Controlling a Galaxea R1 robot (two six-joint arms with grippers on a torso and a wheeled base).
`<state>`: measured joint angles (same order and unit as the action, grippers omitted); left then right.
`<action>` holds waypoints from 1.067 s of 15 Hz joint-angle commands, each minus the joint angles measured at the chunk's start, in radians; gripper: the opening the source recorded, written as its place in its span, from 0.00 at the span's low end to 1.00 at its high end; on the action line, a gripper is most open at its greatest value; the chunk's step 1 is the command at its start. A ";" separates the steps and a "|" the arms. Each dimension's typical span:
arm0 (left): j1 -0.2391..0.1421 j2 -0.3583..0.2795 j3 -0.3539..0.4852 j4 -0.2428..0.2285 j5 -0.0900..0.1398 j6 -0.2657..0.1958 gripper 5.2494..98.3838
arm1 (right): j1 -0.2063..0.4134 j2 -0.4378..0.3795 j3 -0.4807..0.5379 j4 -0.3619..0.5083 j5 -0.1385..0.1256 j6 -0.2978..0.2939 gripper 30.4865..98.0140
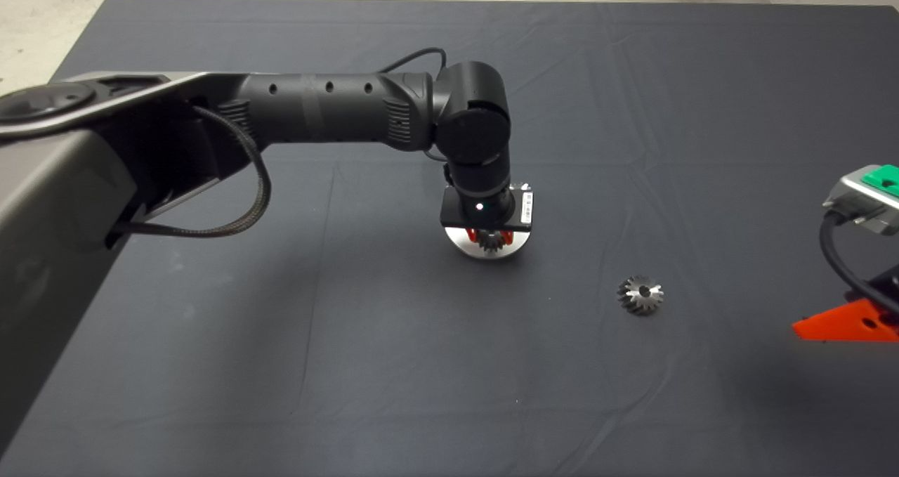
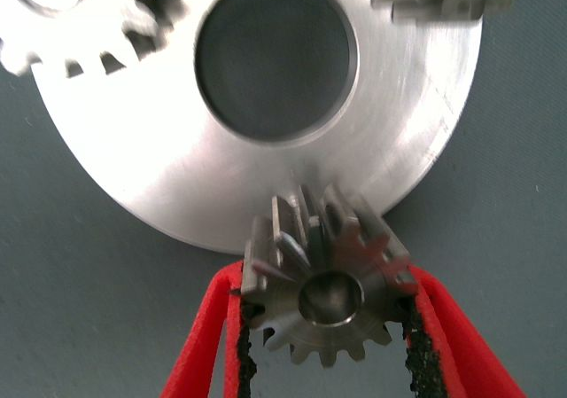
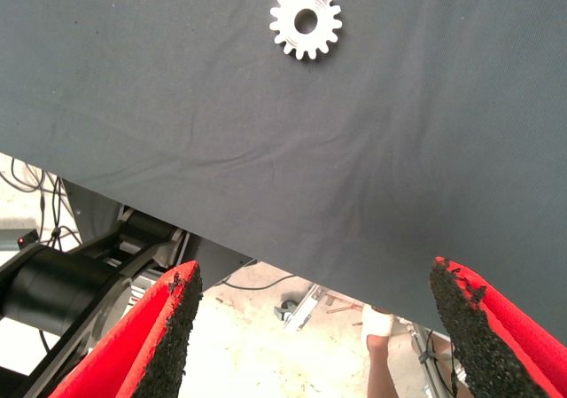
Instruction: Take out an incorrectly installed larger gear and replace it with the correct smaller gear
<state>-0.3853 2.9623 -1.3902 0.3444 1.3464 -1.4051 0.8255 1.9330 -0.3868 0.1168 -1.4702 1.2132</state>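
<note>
Your left gripper [image 2: 330, 327] pinched a gear at the silver disc's edge while the right one waited, spread wide.

You had the left arm reaching in over the dark mat [image 1: 211, 364], its red fingers [image 2: 199, 354] pressed against both sides of the smaller gear [image 2: 326, 278], a grey toothed gear, held just over the rim of the round silver base plate [image 2: 159, 176] near the plate's big central hole. Other toothed gears showed at the plate's far edge. The larger gear [image 1: 640, 295] lay flat on the mat, well apart to the right. Your right gripper [image 3: 314, 327] sat parked at the mat's right edge, fingers apart and holding nothing.
</note>
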 commanded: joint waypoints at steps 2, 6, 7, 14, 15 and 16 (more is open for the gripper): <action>-0.014 0.002 0.010 0.045 0.037 0.005 0.29 | 0.014 -0.005 0.005 0.034 0.001 0.006 0.56; -0.017 0.002 0.022 0.042 0.034 0.003 0.28 | 0.014 -0.005 0.005 0.034 0.000 0.006 0.56; -0.018 0.002 0.037 0.041 0.034 0.002 0.28 | 0.014 -0.005 0.005 0.034 -0.001 0.006 0.56; -0.024 0.001 0.059 0.040 0.042 0.000 0.28 | 0.014 -0.006 0.005 0.034 -0.001 0.006 0.56; -0.024 0.001 0.059 0.041 0.042 0.000 0.28 | 0.014 -0.006 0.005 0.034 -0.001 0.006 0.56; -0.023 0.002 0.058 0.042 0.042 0.000 0.28 | 0.014 -0.007 0.005 0.034 -0.001 0.006 0.56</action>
<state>-0.3853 2.9614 -1.3502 0.3739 1.3826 -1.4055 0.8255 1.9306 -0.3862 0.1168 -1.4706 1.2132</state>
